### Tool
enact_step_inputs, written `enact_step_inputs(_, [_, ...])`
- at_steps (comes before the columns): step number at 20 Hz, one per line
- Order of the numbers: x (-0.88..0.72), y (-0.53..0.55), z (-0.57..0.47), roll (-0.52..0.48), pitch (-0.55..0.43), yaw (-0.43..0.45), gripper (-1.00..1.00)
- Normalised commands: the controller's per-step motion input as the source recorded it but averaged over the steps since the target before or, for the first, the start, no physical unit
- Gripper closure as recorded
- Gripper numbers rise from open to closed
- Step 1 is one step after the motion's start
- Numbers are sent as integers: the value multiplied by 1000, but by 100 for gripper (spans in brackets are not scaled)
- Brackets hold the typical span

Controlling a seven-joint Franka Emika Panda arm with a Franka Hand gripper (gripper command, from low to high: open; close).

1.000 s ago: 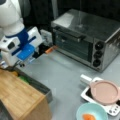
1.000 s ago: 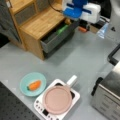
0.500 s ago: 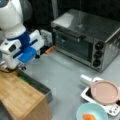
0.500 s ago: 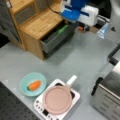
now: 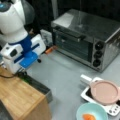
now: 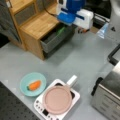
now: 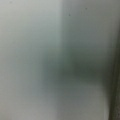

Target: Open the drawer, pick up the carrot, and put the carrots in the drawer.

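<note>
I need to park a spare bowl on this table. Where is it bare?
Bare grey table lies between the open drawer, the toaster oven and the cooker. It is crowded around the light-blue bowl holding the carrot.

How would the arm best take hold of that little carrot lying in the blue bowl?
Probably from straight above, closing across the middle of the carrot. It lies flat on its side in the light-blue bowl, whose raised rim blocks a sideways approach, and its body is narrow across, so the fingers should sit either side of its width. The gripper is at the drawer, far from the bowl.
</note>
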Motion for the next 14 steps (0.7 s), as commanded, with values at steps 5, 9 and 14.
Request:
enact_step_inputs(5, [236, -216, 150, -58, 164, 153, -100])
enact_step_inputs(9, [200, -201, 77, -52, 151, 170, -100])
enact_step_inputs(14, [205, -190, 12, -53, 122, 165, -100])
